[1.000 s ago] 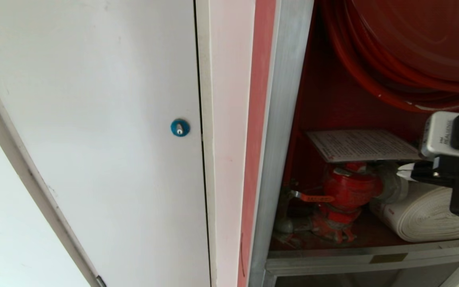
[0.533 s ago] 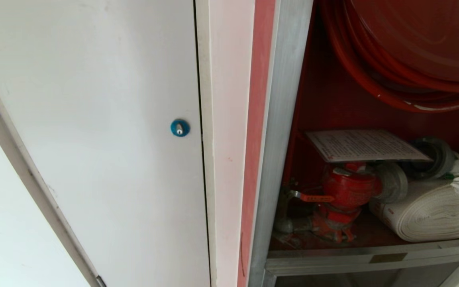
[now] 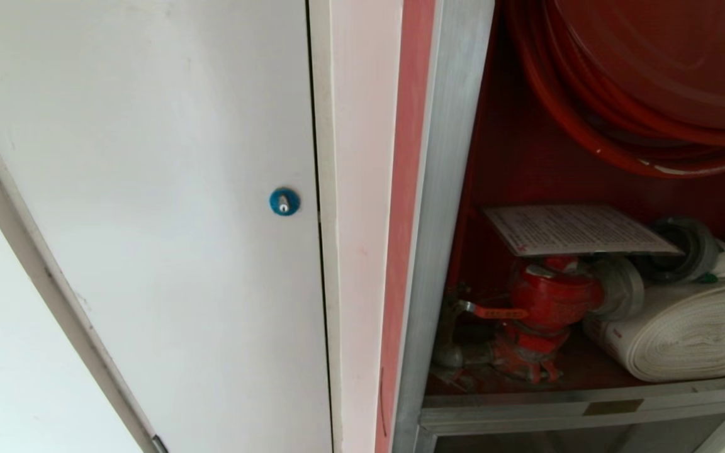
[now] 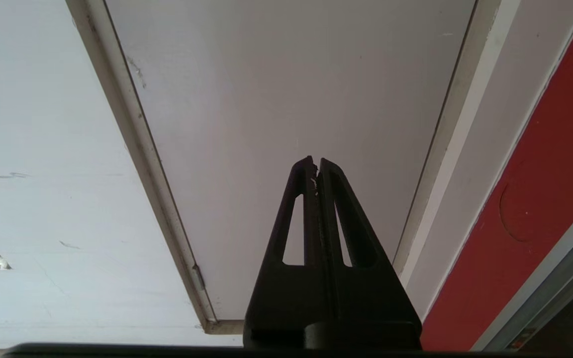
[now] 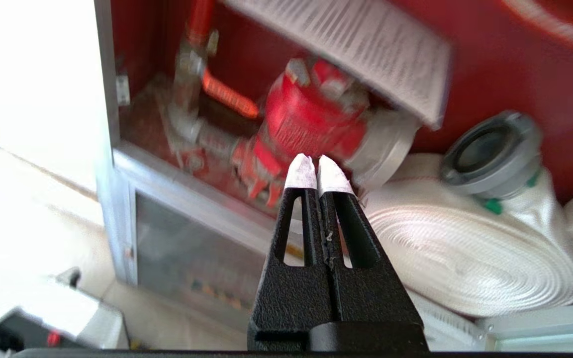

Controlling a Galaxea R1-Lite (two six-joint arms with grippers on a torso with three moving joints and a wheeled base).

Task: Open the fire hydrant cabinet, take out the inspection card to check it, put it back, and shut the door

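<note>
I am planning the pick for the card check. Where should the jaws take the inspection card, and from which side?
Probably at the free front edge of the inspection card, coming from the open front of the fire hydrant cabinet. The card lies nearly flat on top of the red valve, its front edge overhanging, so one jaw could pass above and one below. The right gripper is shut.

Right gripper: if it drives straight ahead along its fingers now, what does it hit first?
Probably the red hydrant valve: the shut right gripper lines up with its lower body in the right wrist view, just beside the rolled white hose. Depth is unclear, so the gap before contact can't be judged.
</note>
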